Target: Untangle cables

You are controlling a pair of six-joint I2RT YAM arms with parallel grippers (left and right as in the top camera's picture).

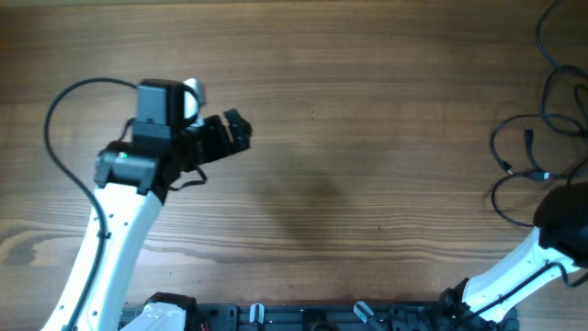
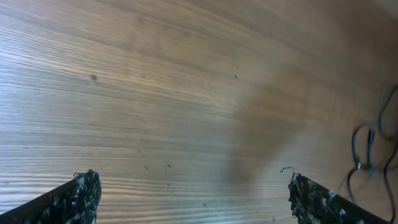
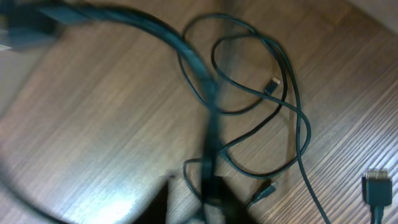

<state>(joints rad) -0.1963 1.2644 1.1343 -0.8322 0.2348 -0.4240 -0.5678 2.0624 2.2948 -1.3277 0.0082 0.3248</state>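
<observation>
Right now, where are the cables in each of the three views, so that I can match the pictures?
Overhead: the cables lie in loose loops at the far right edge, from the top to the middle.
Left wrist: they show small at the right edge, in the lower half.
Right wrist: they fill the centre and right, partly blurred.
Shared landmark: the wooden table under them in all three views.

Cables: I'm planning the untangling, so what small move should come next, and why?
Probably lower the right arm onto the crossing loops of the cables: they lie loose beneath its wrist camera, while the open left gripper hangs over the table far off.
</observation>
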